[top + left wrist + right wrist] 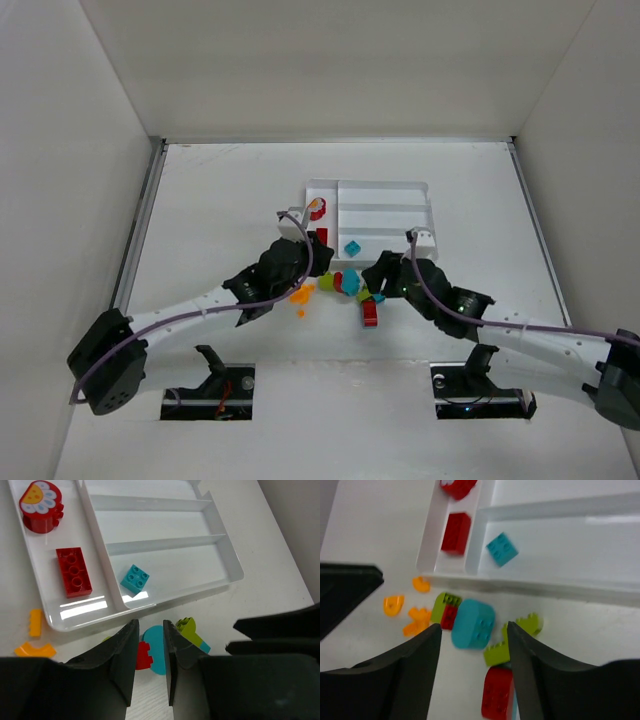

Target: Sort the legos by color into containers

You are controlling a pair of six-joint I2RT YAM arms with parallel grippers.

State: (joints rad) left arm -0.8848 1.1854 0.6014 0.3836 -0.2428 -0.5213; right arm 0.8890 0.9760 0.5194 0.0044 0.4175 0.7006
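White plastic tray (370,183), top view: it lies at mid-table beyond both arms. Its tall narrow section on the left holds a red round piece (317,208) and a red brick (321,237), and its nearest long section holds a teal brick (352,248). The left gripper (318,264) and right gripper (372,282) face each other over the loose legos (346,283), which lie on the table just in front of the tray's near wall. Orange pieces (302,294) lie to their left, and a second red brick (369,313) lies nearer the arm bases. Left wrist view: the fingers (127,645) stand narrowly apart, with a teal rounded piece (156,652) showing in the gap. A red piece (144,656) sits at its left edge and a lime piece (187,626) to its right. The jaws do not clamp the teal rounded piece. Right wrist view: the jaws stand wide apart and hold nothing. The fingers (420,660) frame the same teal rounded piece, which rests on the table outside the tray, just beside a lime-and-red stack (445,611).
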